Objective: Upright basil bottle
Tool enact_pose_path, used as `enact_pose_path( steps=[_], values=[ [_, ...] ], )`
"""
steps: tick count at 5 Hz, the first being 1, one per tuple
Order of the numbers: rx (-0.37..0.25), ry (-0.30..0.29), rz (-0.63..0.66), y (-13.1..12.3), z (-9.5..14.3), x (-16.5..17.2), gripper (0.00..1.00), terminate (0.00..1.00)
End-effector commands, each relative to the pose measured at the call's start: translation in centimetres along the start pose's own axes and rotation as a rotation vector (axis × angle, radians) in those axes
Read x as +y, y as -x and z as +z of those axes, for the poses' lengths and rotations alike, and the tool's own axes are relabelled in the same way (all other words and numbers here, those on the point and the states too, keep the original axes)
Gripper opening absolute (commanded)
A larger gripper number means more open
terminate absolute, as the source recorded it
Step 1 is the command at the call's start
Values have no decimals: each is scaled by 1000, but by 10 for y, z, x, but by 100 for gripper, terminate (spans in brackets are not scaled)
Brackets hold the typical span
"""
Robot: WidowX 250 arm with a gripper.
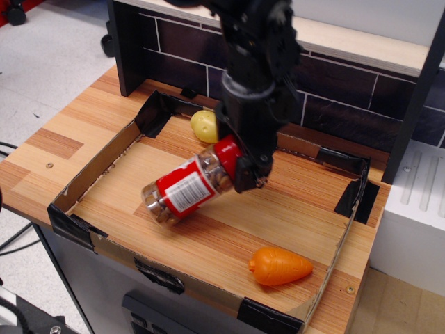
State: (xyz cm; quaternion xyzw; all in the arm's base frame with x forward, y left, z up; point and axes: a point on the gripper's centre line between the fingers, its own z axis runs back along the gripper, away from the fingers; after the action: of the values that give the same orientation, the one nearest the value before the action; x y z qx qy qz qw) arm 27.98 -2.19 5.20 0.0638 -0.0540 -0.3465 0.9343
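**Basil bottle tilting up at its capped end**

The gripper [240,161] is clamping the basil bottle [186,187] at its red screw cap, black fingers pressing on either side of the cap. The bottle — a clear plastic cylinder showing brownish contents, wrapped in a red-and-white barcode label — is slanting, its cap end raised and its base end pointing down toward the wood near the middle of the tray [97,170]. Whether the base is touching the wood I cannot tell.

The tray is sitting on the table [49,149], a low cardboard wall with black tape at its corners enclosing a floor of striped, glossy wood grain. A smooth orange carrot toy [280,266] is lying near the front right corner, well apart from the bottle. A rounded yellow potato toy [204,126] is resting by the back wall, partly hidden behind the arm [252,62].

Behind the tray, dark tiles with pale grout lines are running under a light wooden shelf — grey speckled floor is showing to the left.
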Motion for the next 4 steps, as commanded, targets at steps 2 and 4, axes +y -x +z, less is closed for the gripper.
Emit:
enact_pose_path(
  steps=[2, 4],
  values=[
    [-110, -30, 20, 29, 47, 25, 0, 0],
    [-142, -12, 32, 29, 54, 29, 0, 0]
  ],
)
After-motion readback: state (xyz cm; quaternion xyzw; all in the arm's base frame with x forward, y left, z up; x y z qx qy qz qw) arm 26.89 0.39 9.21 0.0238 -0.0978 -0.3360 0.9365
